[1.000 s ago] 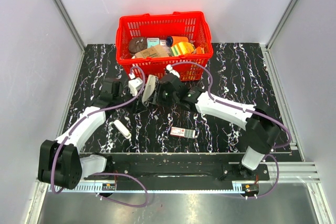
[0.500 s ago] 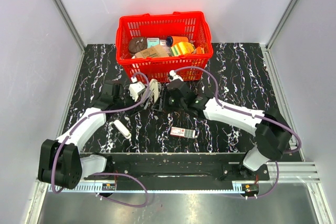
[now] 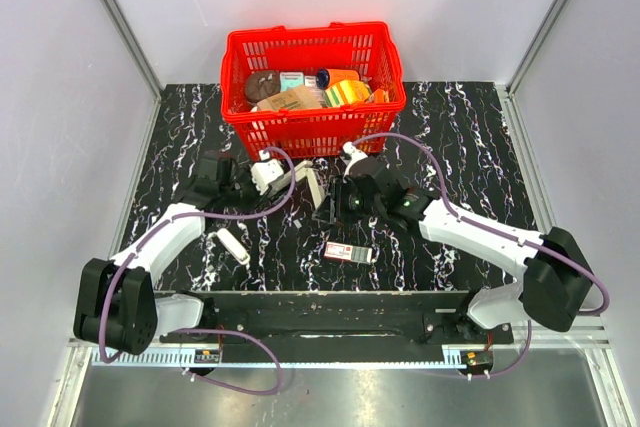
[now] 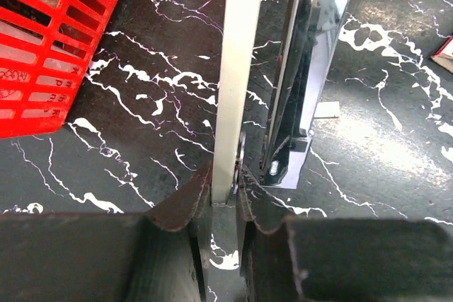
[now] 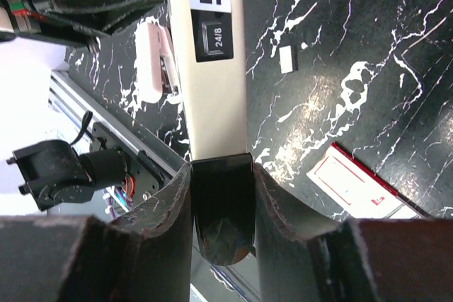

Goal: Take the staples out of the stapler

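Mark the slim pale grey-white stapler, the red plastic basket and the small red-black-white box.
slim pale grey-white stapler (image 5: 211, 68), right wrist view, on its labelled top face.
red plastic basket (image 3: 312, 132), top external view, on its near wall.
small red-black-white box (image 3: 347, 252), top external view, on its top face.

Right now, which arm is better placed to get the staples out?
Probably left: the left jaws pinch the stapler's thin lid beside the open metal channel; the right jaws just steady its body.

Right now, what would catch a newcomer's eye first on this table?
The bright red basket, packed with odds and ends, stands at the back centre of the black marbled table. Just in front of it, the left gripper and right gripper each clamp the pale stapler, held splayed open between them.
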